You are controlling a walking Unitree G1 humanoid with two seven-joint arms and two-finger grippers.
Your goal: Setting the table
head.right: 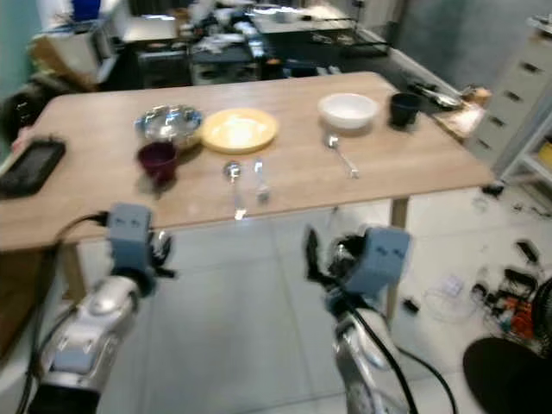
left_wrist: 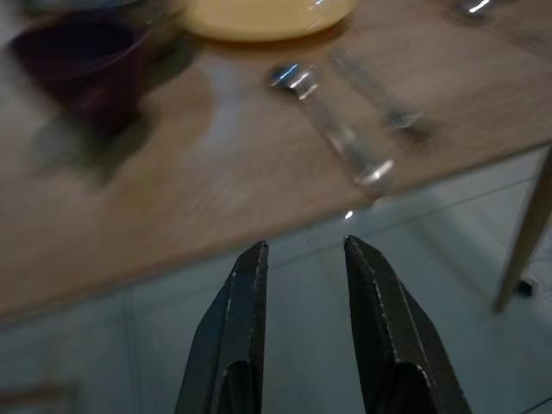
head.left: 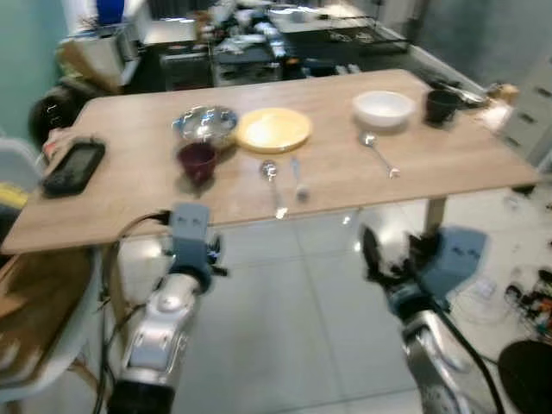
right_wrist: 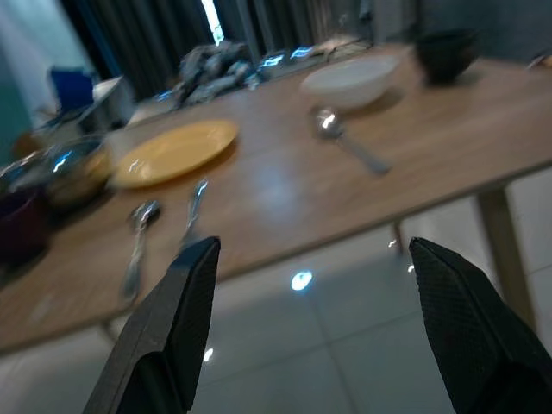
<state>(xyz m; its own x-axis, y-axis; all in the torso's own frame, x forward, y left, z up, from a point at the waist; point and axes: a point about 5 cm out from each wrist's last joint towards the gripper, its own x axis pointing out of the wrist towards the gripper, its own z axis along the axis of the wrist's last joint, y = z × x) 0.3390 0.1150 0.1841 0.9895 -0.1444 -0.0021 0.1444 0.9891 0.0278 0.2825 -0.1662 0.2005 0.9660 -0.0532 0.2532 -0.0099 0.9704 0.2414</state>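
The wooden table [head.left: 155, 185] presents its near edge just ahead of both grippers; both hang below that edge over pale tiled floor [head.left: 293, 336], with open floor between them and beneath the tabletop; a table leg [right_wrist: 496, 233] stands ahead of the right gripper on its outer side.

Left gripper [left_wrist: 302, 259]: fingers parted by a narrow gap, nothing held; straight beyond the tips, past the table edge, lies a spoon [left_wrist: 332, 125]; a fork [left_wrist: 379, 95] lies just beside it, apart; a dark maroon cup [left_wrist: 78, 65] stands ahead on the other side, and the yellow plate [left_wrist: 263, 13] sits farther on.

Right gripper [right_wrist: 315, 259]: fingers spread wide, nothing held; between the tips and beyond the edge, bare tabletop; a second spoon [right_wrist: 345, 138] lies farther ahead, with a white bowl [right_wrist: 349, 79] behind it and a black cup [right_wrist: 444, 53] beside the bowl.

A shiny metal bowl [head.left: 205, 125] touches or nearly touches the plate's edge; which cannot be told; a black phone-like device [head.left: 73, 166] lies well apart near the table's left end; a chair [head.left: 43, 336] stands at that end.
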